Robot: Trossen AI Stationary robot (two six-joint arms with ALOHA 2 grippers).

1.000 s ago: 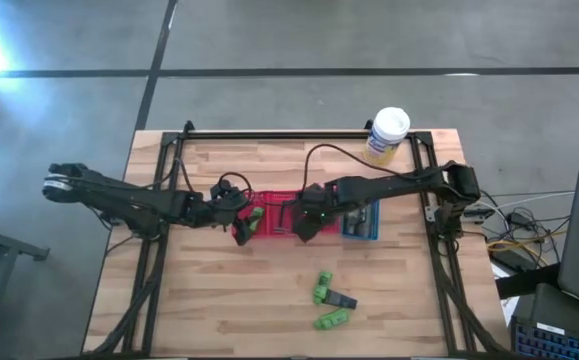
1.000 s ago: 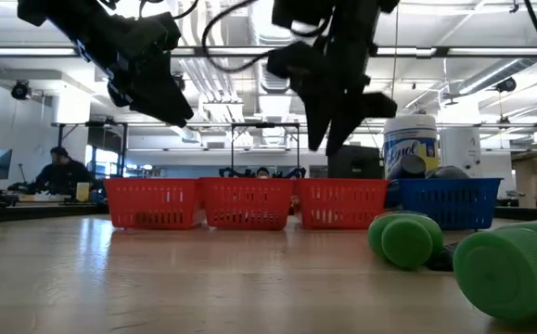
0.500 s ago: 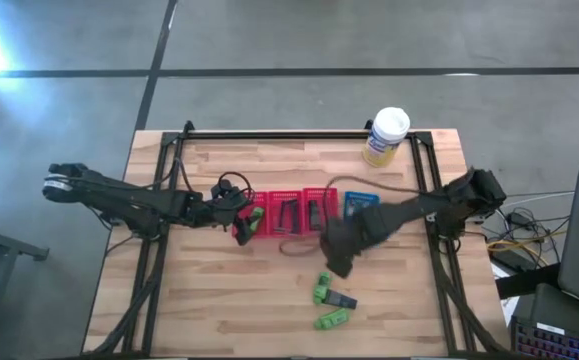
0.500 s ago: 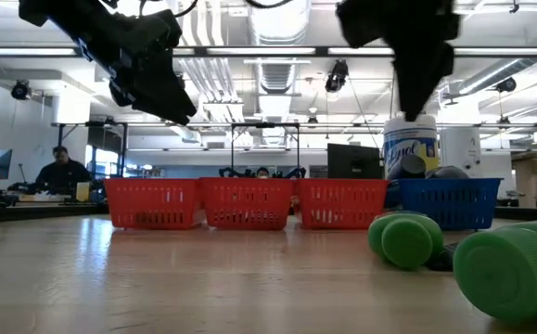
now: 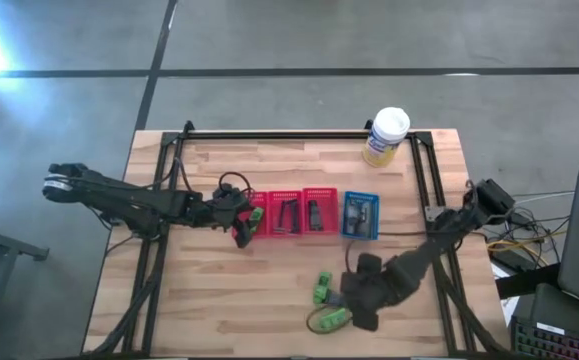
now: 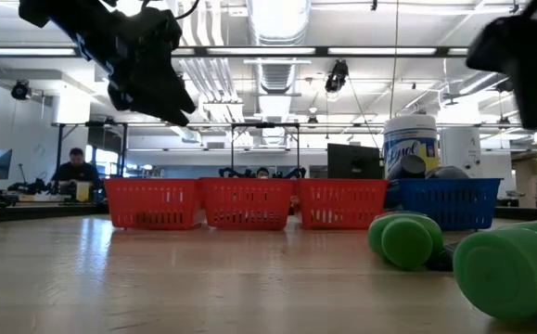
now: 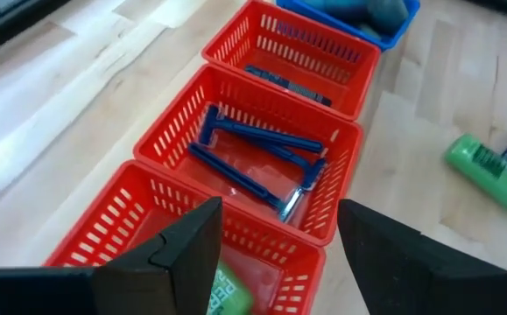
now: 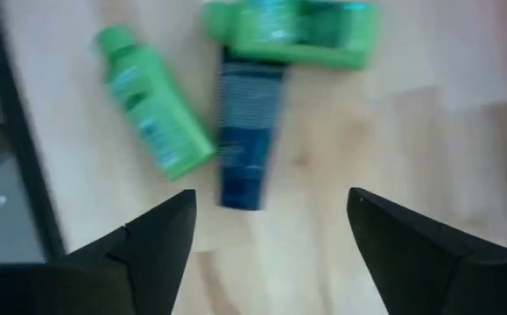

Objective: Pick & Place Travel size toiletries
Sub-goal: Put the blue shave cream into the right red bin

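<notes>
My right gripper hangs over the near right part of the table, fingers spread wide and holding nothing. Under it lie three loose toiletries in a tight cluster. A dark tube lies flat between two green tubes. One green tube lies across the dark tube's end, touching it, so the two long axes cross at about a right angle. The other green tube lies just beside the dark one, its long axis angled away so the two diverge toward its capped end. From above, the first green tube is the farther one and the second the nearer, with my right arm covering most of the dark tube. In the low view both green tubes point their round ends at the camera.

My left gripper waits above the leftmost red basket, fingers apart and empty. A green item lies in that basket. The middle red basket holds blue razors lying flat, long axes roughly along the basket's length, some crossing. The third red basket holds thin dark items I cannot make out. Right of the red row stands a blue basket with grey things inside. A white-and-yellow canister stands upright at the far edge, well apart from the cluster.

Nothing stands between my right fingers and the three tubes.
</notes>
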